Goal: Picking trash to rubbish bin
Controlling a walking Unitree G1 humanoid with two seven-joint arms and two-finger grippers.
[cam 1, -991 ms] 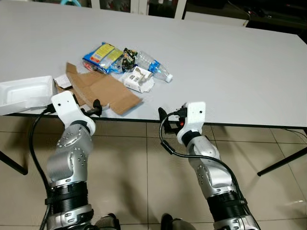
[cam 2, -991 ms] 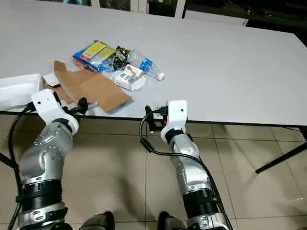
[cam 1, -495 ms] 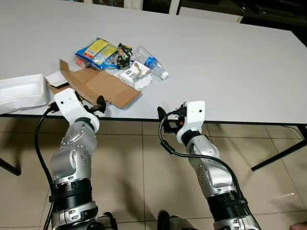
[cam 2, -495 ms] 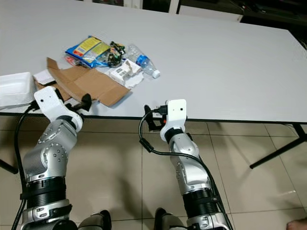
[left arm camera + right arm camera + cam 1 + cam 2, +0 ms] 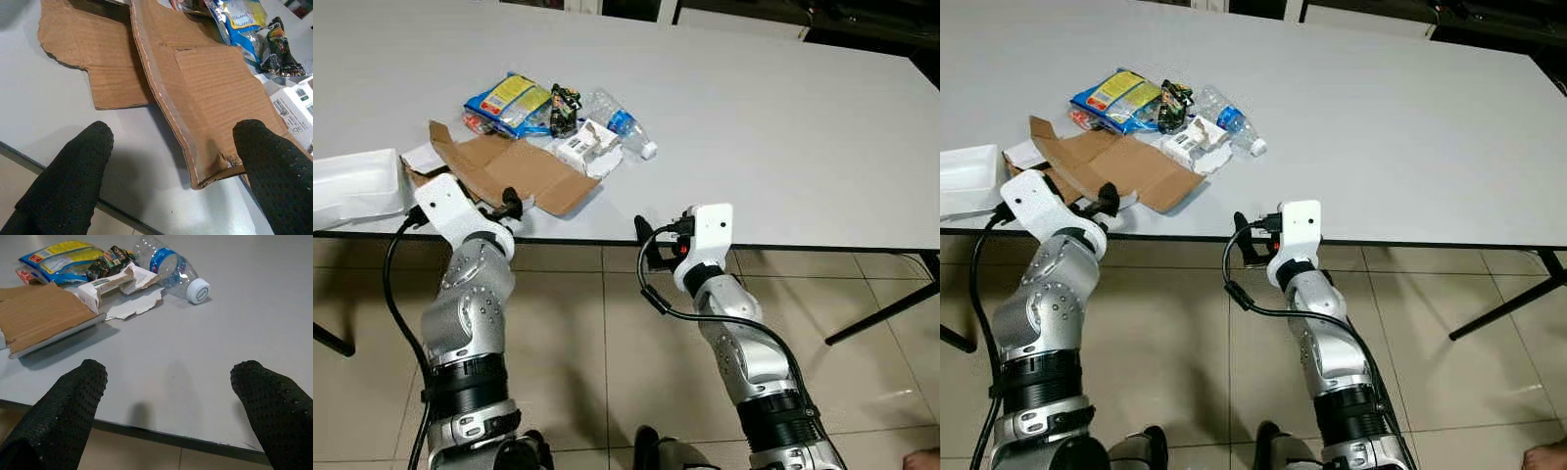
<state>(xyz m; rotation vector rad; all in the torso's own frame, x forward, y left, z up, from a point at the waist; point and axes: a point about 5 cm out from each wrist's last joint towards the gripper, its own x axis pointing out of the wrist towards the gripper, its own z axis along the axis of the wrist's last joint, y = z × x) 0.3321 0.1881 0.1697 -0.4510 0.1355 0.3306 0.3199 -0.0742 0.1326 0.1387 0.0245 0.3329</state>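
Cardboard (image 5: 195, 93) corner lies over table (image 5: 783, 127) top between left gripper (image 5: 171, 181) fingers.

A grey table (image 5: 783, 127) carries cardboard (image 5: 524, 171), wrappers (image 5: 514, 103), a bottle (image 5: 619, 122) and a white tray (image 5: 352, 186).

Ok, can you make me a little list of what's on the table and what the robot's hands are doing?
table: white table
trash: cardboard, blue snack bag, plastic bottle, torn small box
also there: white tray at the table's left edge
left gripper: jaws open, at the cardboard's near edge
right gripper: jaws open, at the table's edge, holding nothing
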